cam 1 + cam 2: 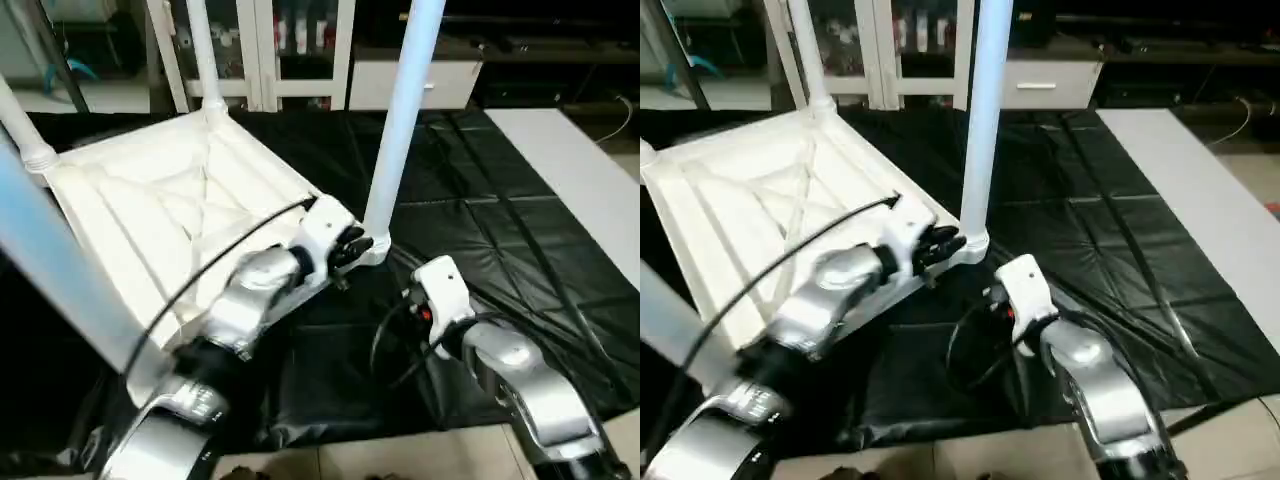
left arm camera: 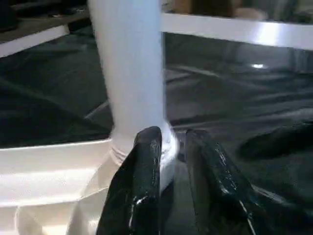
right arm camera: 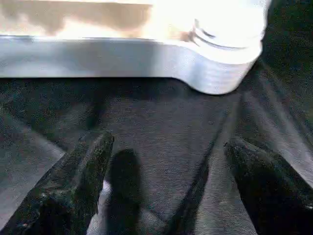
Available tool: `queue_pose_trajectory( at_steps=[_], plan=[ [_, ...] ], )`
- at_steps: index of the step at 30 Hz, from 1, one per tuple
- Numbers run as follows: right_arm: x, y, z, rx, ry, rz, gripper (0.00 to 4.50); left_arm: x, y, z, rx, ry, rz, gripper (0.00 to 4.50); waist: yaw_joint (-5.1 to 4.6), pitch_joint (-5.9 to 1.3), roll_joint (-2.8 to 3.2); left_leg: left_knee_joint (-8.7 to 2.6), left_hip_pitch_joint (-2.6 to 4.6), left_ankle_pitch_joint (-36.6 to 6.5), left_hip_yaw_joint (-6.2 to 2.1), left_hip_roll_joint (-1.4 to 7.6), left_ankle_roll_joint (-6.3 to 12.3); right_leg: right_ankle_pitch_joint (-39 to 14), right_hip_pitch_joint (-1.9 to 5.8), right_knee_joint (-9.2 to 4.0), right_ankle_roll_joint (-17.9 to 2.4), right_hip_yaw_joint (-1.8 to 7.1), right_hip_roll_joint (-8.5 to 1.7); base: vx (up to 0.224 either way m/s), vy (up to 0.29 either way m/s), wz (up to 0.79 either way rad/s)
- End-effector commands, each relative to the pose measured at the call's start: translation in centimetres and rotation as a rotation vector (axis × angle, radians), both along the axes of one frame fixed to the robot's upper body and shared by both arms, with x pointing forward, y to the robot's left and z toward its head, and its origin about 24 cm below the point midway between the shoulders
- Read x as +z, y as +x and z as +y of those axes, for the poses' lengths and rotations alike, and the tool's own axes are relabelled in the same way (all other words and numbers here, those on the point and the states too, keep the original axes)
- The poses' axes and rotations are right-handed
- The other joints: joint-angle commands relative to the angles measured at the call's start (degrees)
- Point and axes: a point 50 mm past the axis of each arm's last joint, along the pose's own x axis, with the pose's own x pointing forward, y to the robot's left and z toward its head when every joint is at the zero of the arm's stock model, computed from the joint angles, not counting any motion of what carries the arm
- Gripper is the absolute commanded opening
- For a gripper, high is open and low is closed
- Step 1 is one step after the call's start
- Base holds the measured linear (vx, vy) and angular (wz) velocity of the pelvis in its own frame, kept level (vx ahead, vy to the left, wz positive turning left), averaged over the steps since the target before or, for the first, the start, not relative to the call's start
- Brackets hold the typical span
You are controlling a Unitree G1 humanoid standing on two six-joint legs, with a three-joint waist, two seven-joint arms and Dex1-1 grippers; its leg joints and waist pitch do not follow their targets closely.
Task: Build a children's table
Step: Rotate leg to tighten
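The white plastic square tabletop (image 1: 160,215) lies ribs-up on the black sheet (image 1: 480,230). Your left gripper (image 1: 352,247), fingers nearly together, holds nothing beside the tall white tube leg (image 1: 400,120). Right gripper (image 3: 166,186) fingers are spread. Push that leg straight down.

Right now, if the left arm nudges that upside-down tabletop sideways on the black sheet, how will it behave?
The tabletop looks like thin ribbed plastic, so it is probably light and stiff and should move as one piece. With tall legs standing in its corner sockets it may be top-heavy and rock. The black sheet is already wrinkled, so it could bunch up rather than let the rim slide.
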Motion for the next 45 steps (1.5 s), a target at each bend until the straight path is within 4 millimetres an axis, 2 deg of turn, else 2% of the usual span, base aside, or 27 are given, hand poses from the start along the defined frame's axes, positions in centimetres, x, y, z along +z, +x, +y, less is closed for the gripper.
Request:
queue_pose_trajectory(
  at_steps=[1,2,4,5,7,9,12,14,16,20,22,23,24,25,27,28,29,31,32,33,35,36,38,40,41,43,45],
  plan=[
    [0.6,-0.4,0.0,0.042,0.020,0.006,4.04,0.3,-0.7,0.1,-0.071,0.002,0.020,1.02,0.22,-4.17,-0.33,-4.03,1.71,-10.63,-1.74,3.94,3.19,-4.86,2.12,-2.71,-12.11,2.09,-3.11,0.058,-0.026,0.00],
    [1.0,-1.0,-0.5,0.100,0.036,0.020,4.04,0.1,-1.8,1.0,-0.157,0.050,0.057,1.02,0.30,-4.23,-0.06,-3.76,1.66,-7.86,-1.66,3.73,4.28,-1.32,2.22,-2.23,-12.92,1.99,-2.97,0.051,-0.031,-0.01],
    [1.4,-1.5,-0.9,0.151,0.045,0.031,4.04,-0.3,-2.7,1.7,-0.221,0.104,0.093,1.02,0.53,-4.13,-0.06,-3.65,1.73,-6.03,-1.54,4.01,5.55,1.46,2.47,-1.97,-13.76,2.02,-3.01,0.026,-0.016,-0.01],
    [2.0,-2.0,-1.6,0.205,0.055,0.041,4.04,-0.9,-3.6,2.6,-0.268,0.173,0.140,1.02,0.43,-4.05,0.15,-3.74,1.92,-6.55,-1.46,4.00,5.60,0.78,2.41,-1.97,-14.17,1.98,-2.90,0.000,0.000,0.00],
    [2.2,-2.2,-1.7,0.219,0.061,0.043,4.04,-1.0,-3.7,2.7,-0.273,0.190,0.152,1.02,0.49,-3.87,0.23,-3.84,2.09,-8.30,-1.44,4.11,4.80,-1.76,2.39,-2.19,-14.44,1.96,-2.88,0.000,0.000,0.00],
    [2.5,-2.5,-2.0,0.260,0.064,0.050,4.04,-1.5,-3.7,2.9,-0.257,0.236,0.160,1.02,0.39,-3.57,0.31,-4.12,2.25,-11.89,-1.44,4.16,3.22,-6.52,2.19,-2.73,-13.94,1.98,-2.78,0.000,0.000,0.00],
    [2.9,-2.6,-2.1,0.297,0.044,0.050,4.04,-2.2,-3.1,3.0,-0.195,0.322,0.170,1.02,0.09,-3.16,0.24,-4.65,2.50,-19.29,-1.81,4.22,-0.82,-16.35,1.75,-3.51,-11.30,2.10,-2.77,0.000,0.000,0.00],
    [3.0,-2.6,-2.2,0.300,0.035,0.047,4.04,-2.3,-2.5,3.0,-0.146,0.354,0.166,1.02,0.05,-3.16,0.22,-4.52,2.81,-22.04,-1.92,4.03,-2.21,-20.08,1.41,-3.86,-9.91,2.16,-2.84,0.000,0.000,0.00],
    [3.0,-2.5,-2.2,0.301,0.030,0.044,4.04,-2.3,-1.8,3.1,-0.080,0.389,0.157,1.02,-0.07,-3.17,0.00,-4.56,2.52,-22.25,-2.12,3.90,-2.46,-21.25,1.50,-3.99,-9.05,2.12,-2.88,0.000,0.000,0.00],
    [3.1,-2.4,-2.2,0.314,0.023,0.044,4.04,-2.3,-0.3,3.4,0.022,0.478,0.102,1.02,-0.06,-3.23,-0.14,-4.34,2.48,-22.51,-2.23,3.74,-2.06,-23.64,1.32,-4.48,-7.82,2.03,-3.06,0.000,0.000,0.00],
    [3.0,-2.4,-2.1,0.316,0.016,0.044,4.04,-2.1,1.0,3.3,0.109,0.504,0.048,1.02,-0.25,-3.27,-0.49,-4.30,2.05,-22.03,-2.34,3.57,-1.71,-24.38,1.62,-4.48,-7.15,1.86,-3.01,0.000,0.000,0.00],
    [2.9,-2.4,-2.1,0.316,0.012,0.044,4.04,-2.0,1.6,3.2,0.150,0.513,0.018,1.02,-0.27,-3.24,-0.50,-4.14,2.08,-22.20,-2.32,3.44,-1.41,-25.32,1.47,-4.78,-6.56,1.79,-2.97,0.000,0.000,0.00],
    [2.9,-2.4,-2.2,0.315,0.010,0.043,4.04,-1.9,2.0,3.0,0.177,0.515,0.004,1.02,-0.28,-3.34,-0.65,-4.18,1.83,-21.59,-2.52,3.46,-1.18,-25.77,1.80,-4.74,-6.28,1.69,-3.21,0.000,0.000,0.00],
    [2.9,-2.4,-2.2,0.314,0.010,0.043,4.04,-1.9,2.1,2.9,0.187,0.515,0.002,1.02,-0.35,-3.27,-0.64,-4.20,1.62,-21.47,-2.52,3.37,-0.95,-26.30,1.81,-4.79,-6.04,1.62,-3.11,0.000,0.000,0.00],
    [2.8,-2.3,-2.2,0.307,0.006,0.042,4.04,-2.0,2.8,2.6,0.233,0.542,-0.030,1.02,-0.38,-3.33,-0.68,-4.04,1.63,-21.35,-2.60,3.28,-0.60,-27.48,1.76,-5.00,-5.50,1.45,-3.13,0.000,0.000,0.00],
    [2.8,-2.3,-2.2,0.304,0.003,0.042,4.04,-2.0,3.0,2.5,0.250,0.551,-0.046,1.02,-0.37,-3.36,-0.70,-3.93,1.87,-21.48,-2.55,3.24,-0.37,-27.64,1.58,-5.16,-5.46,1.40,-3.08,0.000,0.000,0.00],
    [2.8,-2.3,-2.2,0.303,0.002,0.042,4.04,-2.0,3.1,2.4,0.255,0.554,-0.051,1.02,-0.27,-3.51,-0.71,-3.85,2.11,-21.32,-2.53,3.32,-0.19,-26.57,1.51,-5.16,-5.75,1.41,-3.03,0.000,0.000,0.00],
    [2.7,-2.3,-2.3,0.294,-0.009,0.043,4.04,-2.2,3.8,2.1,0.300,0.584,-0.094,1.02,-0.35,-3.48,-0.71,-4.06,1.64,-20.13,-2.60,3.39,0.37,-23.87,1.82,-4.88,-6.72,1.35,-2.95,0.000,0.000,0.00],
    [2.6,-2.2,-2.4,0.289,-0.014,0.043,4.04,-2.3,4.1,2.0,0.313,0.597,-0.110,1.02,-0.33,-3.51,-0.66,-3.95,1.78,-20.42,-2.46,3.26,0.53,-23.77,1.64,-5.04,-6.64,1.30,-2.75,0.000,0.000,0.00],
    [2.5,-2.2,-2.4,0.283,-0.019,0.043,4.04,-2.3,4.5,1.9,0.338,0.623,-0.151,1.02,-0.12,-3.75,-0.73,-3.74,2.32,-20.59,-2.36,3.36,0.52,-22.19,1.50,-4.96,-6.97,1.41,-2.81,0.000,0.000,0.00],
    [2.5,-2.2,-2.4,0.280,-0.021,0.044,4.04,-2.2,4.7,1.8,0.355,0.633,-0.182,1.02,-0.21,-3.75,-0.83,-3.96,1.61,-19.38,-2.60,3.37,1.01,-19.81,2.16,-4.55,-7.48,1.32,-2.87,0.000,0.000,0.00],
    [2.4,-2.1,-2.5,0.271,-0.024,0.045,4.04,-2.0,5.0,1.4,0.380,0.624,-0.233,1.02,-0.30,-3.76,-0.93,-3.95,1.48,-19.16,-2.59,3.37,1.38,-19.61,2.16,-4.47,-7.62,1.26,-2.91,0.000,0.000,0.00],
    [2.2,-2.0,-2.6,0.255,-0.039,0.046,4.04,-1.6,5.3,1.1,0.417,0.610,-0.294,1.02,-0.14,-3.93,-1.06,-3.55,1.91,-19.21,-2.38,3.30,1.77,-19.63,1.88,-4.61,-7.89,1.35,-2.99,0.000,0.000,0.00],
    [2.1,-1.9,-2.7,0.243,-0.056,0.041,4.04,-0.8,5.5,0.7,0.470,0.560,-0.362,1.02,0.09,-4.06,-1.12,-3.27,1.86,-17.11,-2.14,3.35,2.82,-16.16,1.94,-4.34,-9.31,1.47,-2.93,0.000,0.000,0.00],
    [2.1,-1.8,-2.6,0.239,-0.050,0.036,4.04,-0.3,5.6,0.2,0.489,0.471,-0.351,1.02,0.32,-4.14,-0.98,-3.13,2.00,-16.06,-2.04,3.39,3.31,-15.01,1.87,-4.22,-10.10,1.50,-3.00,0.000,0.000,0.00],
    [2.3,-1.7,-2.5,0.231,-0.039,0.022,4.04,0.6,5.7,-0.6,0.505,0.323,-0.327,1.02,0.40,-4.14,-1.21,-3.03,1.69,-14.60,-1.92,3.26,4.11,-14.38,2.15,-4.24,-11.03,1.34,-3.12,0.000,0.000,0.00],
    [2.6,-1.5,-2.3,0.213,-0.016,0.001,4.04,1.5,5.5,-1.6,0.478,0.157,-0.287,1.02,0.59,-4.17,-1.16,-2.95,1.77,-13.99,-1.85,3.32,4.56,-14.00,2.01,-4.14,-11.72,1.29,-3.11,0.000,0.000,0.00]
  ],
)
